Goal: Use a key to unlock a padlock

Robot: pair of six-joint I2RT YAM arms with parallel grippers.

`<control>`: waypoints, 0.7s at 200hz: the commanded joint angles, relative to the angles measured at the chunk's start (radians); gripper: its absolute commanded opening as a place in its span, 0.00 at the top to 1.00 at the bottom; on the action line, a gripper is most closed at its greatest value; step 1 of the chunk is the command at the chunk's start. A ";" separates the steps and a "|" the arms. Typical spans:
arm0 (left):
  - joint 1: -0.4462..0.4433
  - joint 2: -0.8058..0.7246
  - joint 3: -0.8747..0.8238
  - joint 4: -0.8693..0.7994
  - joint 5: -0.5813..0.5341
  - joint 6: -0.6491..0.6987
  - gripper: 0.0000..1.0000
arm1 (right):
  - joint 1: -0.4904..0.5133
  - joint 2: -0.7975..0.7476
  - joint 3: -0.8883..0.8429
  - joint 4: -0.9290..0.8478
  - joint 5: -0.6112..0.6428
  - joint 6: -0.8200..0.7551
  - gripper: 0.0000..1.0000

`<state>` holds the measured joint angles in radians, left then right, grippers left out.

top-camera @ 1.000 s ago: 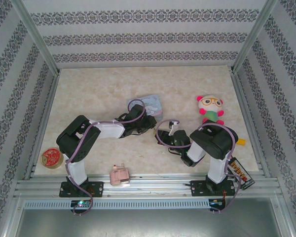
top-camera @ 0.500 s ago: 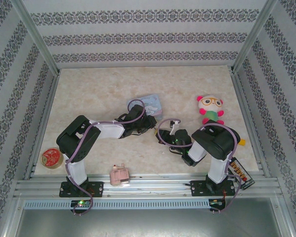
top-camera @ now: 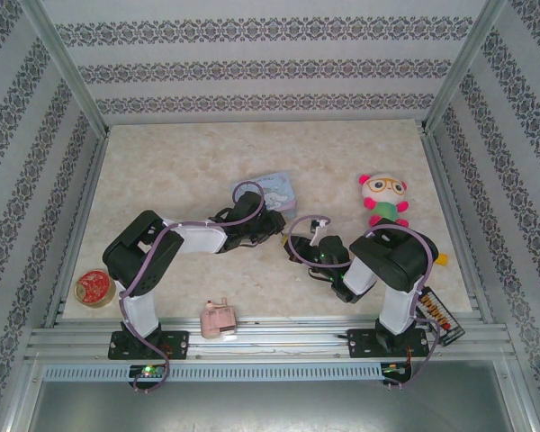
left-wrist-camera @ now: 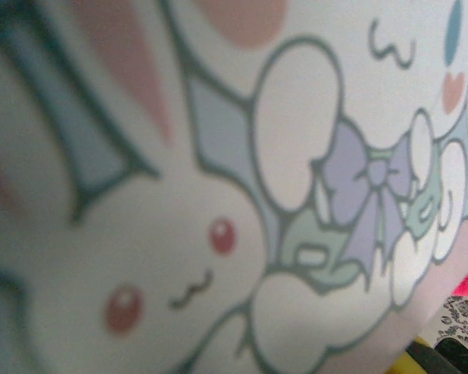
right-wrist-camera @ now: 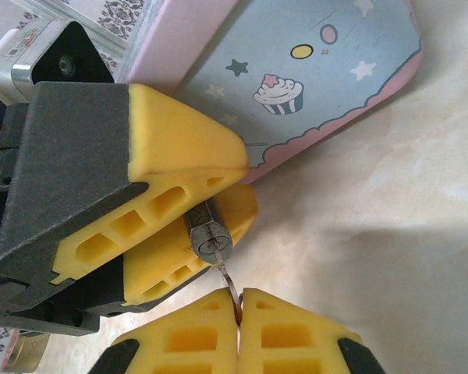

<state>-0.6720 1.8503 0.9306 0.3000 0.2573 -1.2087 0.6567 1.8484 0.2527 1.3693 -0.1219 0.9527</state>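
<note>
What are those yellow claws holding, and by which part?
The left gripper clamps the padlock by its body; the right gripper pinches the key by its head, tip at the keyhole.

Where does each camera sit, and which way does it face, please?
Top: above and behind the robot, looking down on the table; left arm and right arm show.
Left wrist: on the left arm, facing the tin close up, blurred.
Right wrist: on the right arm, looking past the right claw, shut on the key, at the left claw gripping the padlock.
Shared: the tin lies in all three.
</note>
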 commanded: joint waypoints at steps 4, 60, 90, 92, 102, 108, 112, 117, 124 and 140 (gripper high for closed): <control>0.009 0.001 -0.041 -0.055 0.075 -0.065 0.85 | -0.017 -0.005 0.011 0.016 0.021 0.020 1.00; 0.009 0.001 -0.047 -0.050 0.080 -0.068 0.85 | -0.031 -0.002 0.011 0.015 0.006 0.036 1.00; 0.009 0.007 -0.043 -0.050 0.079 -0.070 0.85 | -0.040 -0.003 0.009 0.013 -0.004 0.047 1.00; 0.009 0.007 -0.043 -0.050 0.079 -0.070 0.85 | -0.040 -0.004 0.008 0.012 -0.004 0.048 1.00; 0.009 0.011 -0.043 -0.049 0.080 -0.072 0.85 | -0.044 -0.005 0.009 0.010 -0.005 0.049 1.00; 0.009 0.010 -0.042 -0.048 0.079 -0.073 0.85 | -0.045 -0.005 0.009 0.006 -0.008 0.049 1.00; 0.009 0.013 -0.041 -0.048 0.079 -0.074 0.85 | -0.045 -0.006 0.010 0.005 -0.008 0.049 1.00; 0.009 0.013 -0.041 -0.048 0.079 -0.074 0.85 | -0.046 -0.006 0.010 0.002 -0.010 0.050 1.00; 0.009 0.015 -0.040 -0.048 0.081 -0.074 0.85 | -0.046 -0.006 0.011 -0.001 -0.011 0.051 1.00; 0.009 0.019 -0.039 -0.048 0.083 -0.076 0.85 | -0.048 -0.007 0.016 -0.007 -0.016 0.052 1.00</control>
<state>-0.6712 1.8458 0.9230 0.3088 0.2588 -1.2095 0.6304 1.8484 0.2535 1.3697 -0.1711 0.9924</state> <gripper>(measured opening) 0.316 0.062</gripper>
